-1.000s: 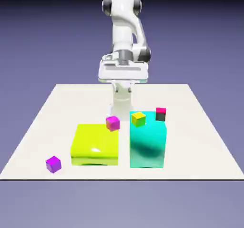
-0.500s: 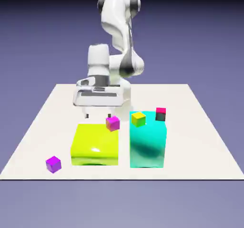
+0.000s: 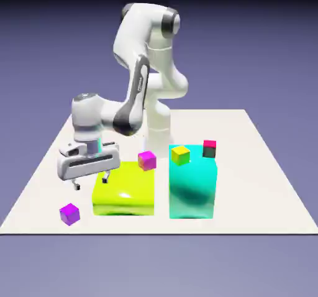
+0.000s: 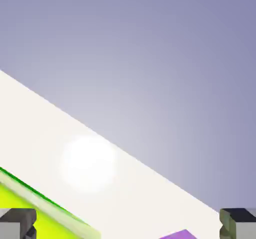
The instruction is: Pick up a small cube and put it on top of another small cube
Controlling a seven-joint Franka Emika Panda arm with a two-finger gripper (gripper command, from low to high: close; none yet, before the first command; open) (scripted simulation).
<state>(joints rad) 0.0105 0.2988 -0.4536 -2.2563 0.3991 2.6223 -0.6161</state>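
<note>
while you had the arm (image 3: 133, 59) upright over its base a second ago, you now have it swung out to the exterior view's left and lowered, and the items run as follows, left to right in the exterior view.

item, purple-violet cube (image 3: 69, 214): unmoved, lying near the table's front edge at the exterior view's left, apart from the lime block.

item, gripper (image 3: 91, 184): formerly in front of the base, half a second ago behind the lime block; now you have it above and slightly behind the purple-violet cube, tilted, fingers wide apart, nothing between them.

item, lime block (image 3: 124, 190): low, glossy, same place; your gripper now overlaps its left side in the exterior view.

item, pink-magenta cube (image 3: 147, 161): unchanged, seen at the lime block's far right corner; you cannot tell from here whether they touch.

item, yellow cube (image 3: 181, 155), then red-and-black cube (image 3: 209, 148): both as before, seen against the upper part of the turquoise block (image 3: 192, 187).

condition of the task's pieces: the purple-violet cube is small, plain, sharp-edged, turned cornerwise to you, its top a brighter violet; in your hand view only a corner shows at the bottom edge, right of the middle. the pink-magenta cube matches it in size, lighter and hotter in colour.
</note>
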